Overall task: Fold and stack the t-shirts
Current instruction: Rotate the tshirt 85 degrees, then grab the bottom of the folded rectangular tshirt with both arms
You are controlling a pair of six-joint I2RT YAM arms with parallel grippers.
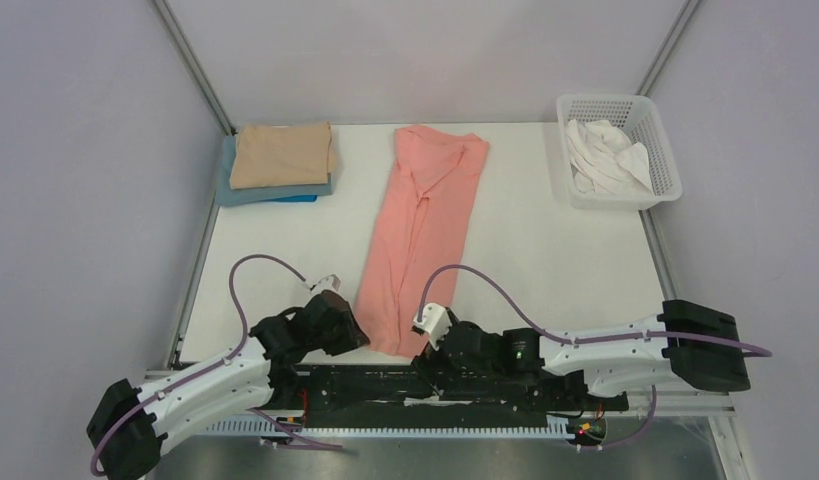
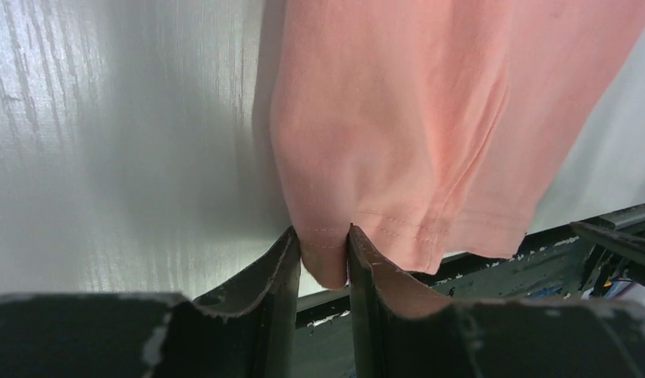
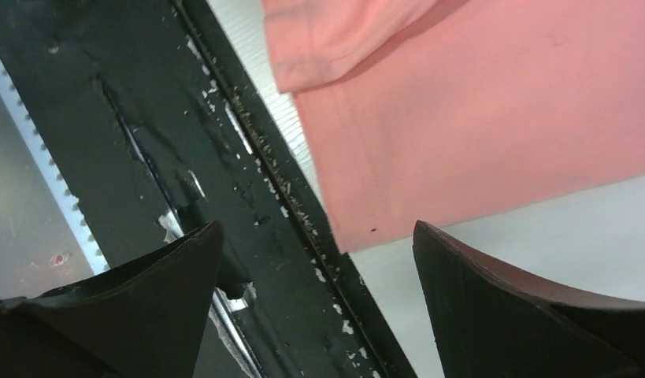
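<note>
From above, I see the pink shirt (image 1: pixel 420 235) lying as a long, narrow strip of soft matte cloth down the middle of the white table (image 1: pixel 545 260). Its collar is at the far end and its hem at the near edge. Far left of the pink shirt, a tan shirt (image 1: pixel 282 155) is folded into a neat rectangle on top of a blue shirt (image 1: pixel 275 192). Far right of it, a crumpled white shirt (image 1: pixel 607 160) sits in a white plastic mesh basket (image 1: pixel 665 150). The left gripper (image 1: pixel 353 322) is at the pink shirt's near left corner and the right gripper (image 1: pixel 422 342) at its near right corner.

On the left wrist camera, the left gripper (image 2: pixel 324 264) is almost closed. Its dark, scuffed fingers pinch a bunched fold of the stitched hem, and the cloth above them swells into a smooth rounded bulge.

On the right wrist camera, the right gripper (image 3: pixel 316 228) has its jaws spread wide and grips nothing. The pink shirt's hem corner lies flat below the gap, at the table's edge next to a black, paint-chipped rail (image 3: pixel 248 157). A second layer of pink cloth is folded over it. I cannot tell whether either finger touches the cloth.
</note>
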